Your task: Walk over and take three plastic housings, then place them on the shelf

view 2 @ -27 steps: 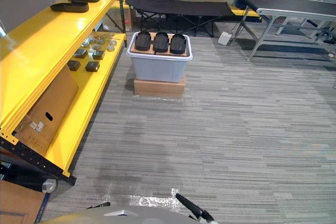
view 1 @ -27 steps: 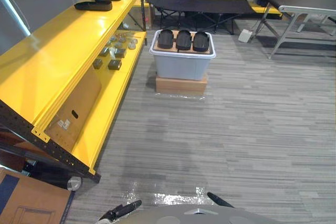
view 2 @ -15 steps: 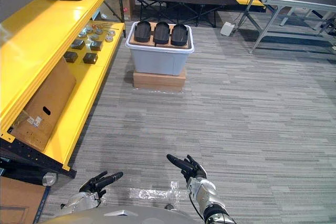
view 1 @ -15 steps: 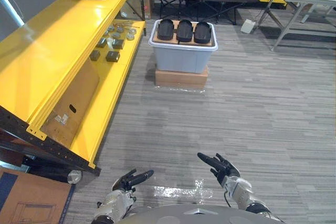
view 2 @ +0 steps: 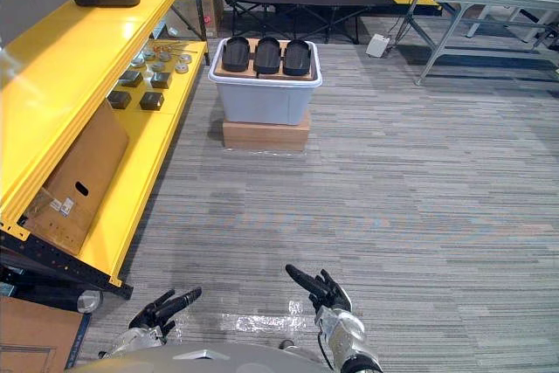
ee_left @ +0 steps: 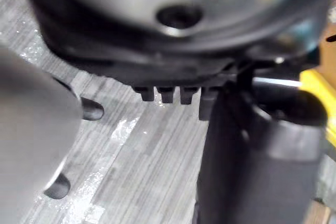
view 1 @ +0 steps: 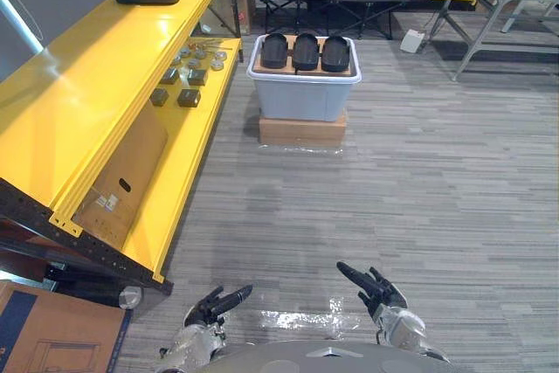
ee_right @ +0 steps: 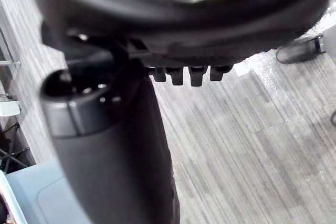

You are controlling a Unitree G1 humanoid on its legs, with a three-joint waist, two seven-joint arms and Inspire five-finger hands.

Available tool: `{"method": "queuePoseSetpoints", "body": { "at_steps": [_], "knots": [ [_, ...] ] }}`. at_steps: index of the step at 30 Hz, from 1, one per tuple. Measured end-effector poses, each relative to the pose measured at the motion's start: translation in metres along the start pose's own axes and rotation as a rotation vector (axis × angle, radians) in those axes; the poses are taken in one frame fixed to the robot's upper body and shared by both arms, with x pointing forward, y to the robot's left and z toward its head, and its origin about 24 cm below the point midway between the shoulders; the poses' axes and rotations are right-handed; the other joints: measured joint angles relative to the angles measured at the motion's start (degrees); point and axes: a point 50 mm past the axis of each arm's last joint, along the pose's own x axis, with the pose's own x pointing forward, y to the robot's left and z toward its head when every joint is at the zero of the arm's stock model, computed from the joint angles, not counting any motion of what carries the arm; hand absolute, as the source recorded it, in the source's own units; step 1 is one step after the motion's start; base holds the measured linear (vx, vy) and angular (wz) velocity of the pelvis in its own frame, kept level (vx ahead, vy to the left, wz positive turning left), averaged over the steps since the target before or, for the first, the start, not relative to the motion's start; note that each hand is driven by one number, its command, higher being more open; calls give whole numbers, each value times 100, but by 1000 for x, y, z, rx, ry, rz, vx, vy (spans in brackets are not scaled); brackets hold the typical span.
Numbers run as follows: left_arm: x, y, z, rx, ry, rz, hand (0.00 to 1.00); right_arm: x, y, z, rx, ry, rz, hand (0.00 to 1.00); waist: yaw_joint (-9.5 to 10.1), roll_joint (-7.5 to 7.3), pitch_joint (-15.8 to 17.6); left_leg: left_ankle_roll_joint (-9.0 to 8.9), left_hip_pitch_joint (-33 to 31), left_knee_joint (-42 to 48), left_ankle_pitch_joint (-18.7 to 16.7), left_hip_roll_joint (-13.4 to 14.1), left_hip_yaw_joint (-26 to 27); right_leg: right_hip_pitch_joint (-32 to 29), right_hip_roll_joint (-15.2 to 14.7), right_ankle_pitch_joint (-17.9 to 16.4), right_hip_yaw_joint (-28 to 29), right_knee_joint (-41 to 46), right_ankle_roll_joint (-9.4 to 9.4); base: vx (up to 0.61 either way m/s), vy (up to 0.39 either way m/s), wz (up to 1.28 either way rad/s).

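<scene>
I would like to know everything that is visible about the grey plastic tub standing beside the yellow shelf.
The tub is a pale grey plastic bin, rectangular, with a thicker rim and walls narrowing slightly downward. It stands upright on a flat brown cardboard box on the grey floor, to the right of the yellow shelf and apart from it. A brown board covers its top and carries three black housings in a row, side by side.
</scene>
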Motion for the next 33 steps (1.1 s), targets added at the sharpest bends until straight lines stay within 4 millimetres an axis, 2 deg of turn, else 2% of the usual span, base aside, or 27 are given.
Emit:
{"method": "queuePoseSetpoints", "body": {
  "at_steps": [4,10,13,21,23,24,25,26,28,29,31,33],
  "knots": [
    [0,5,-3,-29,11,24,100,-3,-9,-10,27,29,-44,100,0,-14,-8,47,-4,-14,29,-2,-8,4,-1,2,-39,-3,-1,-31,-7,3],
    [0,7,-4,-41,4,25,100,-4,-11,-14,34,42,-51,100,-1,-31,-28,62,8,-29,40,-2,-5,16,4,12,-42,-21,7,-28,-9,0],
    [0,7,-4,-41,-1,23,100,-4,-11,-18,90,51,-52,100,3,-59,-67,64,7,-46,44,-2,5,14,8,23,-34,-42,20,-10,-2,-1],
    [0,1,-2,-43,-11,-6,100,-2,-5,-11,128,31,-20,100,5,-68,-97,89,22,-75,26,-23,88,-78,-11,58,102,36,25,-29,2,-8],
    [1,-5,-1,-25,-13,-20,100,-1,-4,-9,125,23,-18,100,7,-47,-25,199,-47,30,-50,16,78,-514,-109,-233,93,970,121,-56,33,-3],
    [2,-9,1,-11,-15,-33,100,0,-3,-5,122,15,-13,100,8,57,53,244,-35,107,-49,76,92,-846,-183,-331,83,1750,164,-49,84,0],
    [2,-14,4,8,-24,-50,100,1,1,-4,117,12,-1,100,-14,66,227,357,72,198,-63,131,95,-1284,-335,-450,39,2745,174,-53,95,4],
    [2,-13,6,15,-29,-49,100,1,3,-6,115,16,6,100,-26,18,298,374,143,225,-77,124,90,-1355,-402,-485,28,3029,138,-81,119,8],
    [3,-4,13,10,-45,-21,100,1,8,-9,98,19,28,100,-1,-195,331,366,125,430,-272,112,38,-1421,-454,-562,42,2702,81,-36,66,8],
    [3,-2,14,13,-47,-18,100,1,10,-10,101,22,31,100,-1,-238,336,362,127,487,-321,117,6,-1419,-440,-552,43,2512,95,56,5,7],
    [4,-4,18,16,-52,-25,100,-1,10,-15,113,27,31,100,-18,-247,349,296,18,711,-533,186,-64,-1501,-355,-456,65,1754,183,84,-14,9],
    [4,-4,19,16,-52,-29,100,-2,6,-17,124,28,20,100,-37,-247,355,219,-14,877,-701,196,-162,-1523,-344,-415,113,1391,187,159,-85,21]
  ]
}}
